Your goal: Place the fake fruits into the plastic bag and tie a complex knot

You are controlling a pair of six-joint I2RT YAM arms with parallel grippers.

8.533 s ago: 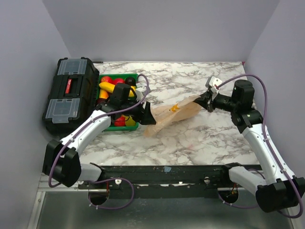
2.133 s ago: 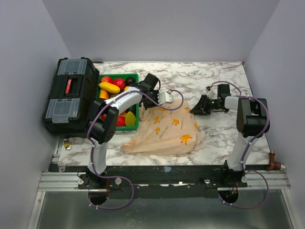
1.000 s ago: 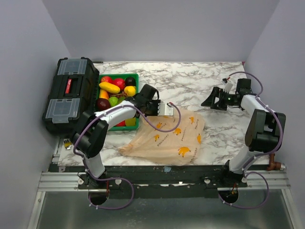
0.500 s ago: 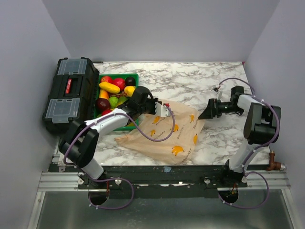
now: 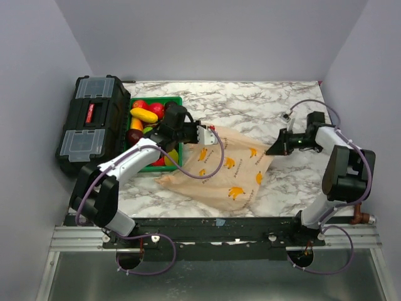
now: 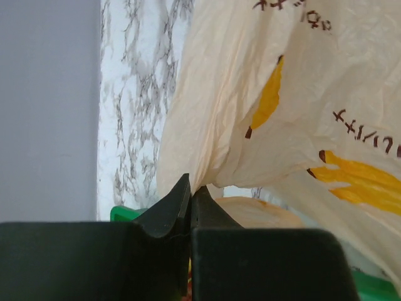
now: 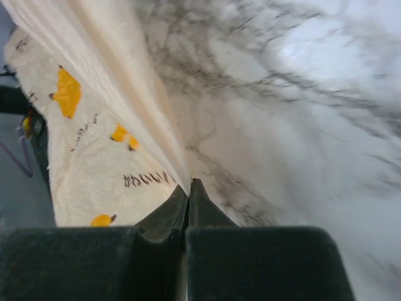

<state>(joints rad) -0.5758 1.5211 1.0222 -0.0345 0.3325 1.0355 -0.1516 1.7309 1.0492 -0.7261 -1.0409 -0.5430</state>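
Observation:
The pale peach plastic bag (image 5: pixel 229 169), printed with yellow bananas, is held up by its back edge over the marble table between both arms. My left gripper (image 6: pixel 190 188) is shut on the bag's (image 6: pixel 250 94) left edge, next to the green tray. My right gripper (image 7: pixel 188 186) is shut on the bag's (image 7: pixel 94 125) right corner, at the bag's far right (image 5: pixel 274 150) in the top view. The fake fruits (image 5: pixel 147 116), red, yellow, green and dark purple, sit in the green tray (image 5: pixel 178 100), partly hidden by the left arm. No knot shows.
A black toolbox (image 5: pixel 91 122) stands at the far left, beside the tray. Grey walls enclose the table on three sides. Bare marble (image 5: pixel 250 106) lies behind the bag and to its right.
My right gripper has shut on the bag's right corner; half a second ago it stood open beside it. The left gripper still holds the left edge, and the bag has spread out flatter.

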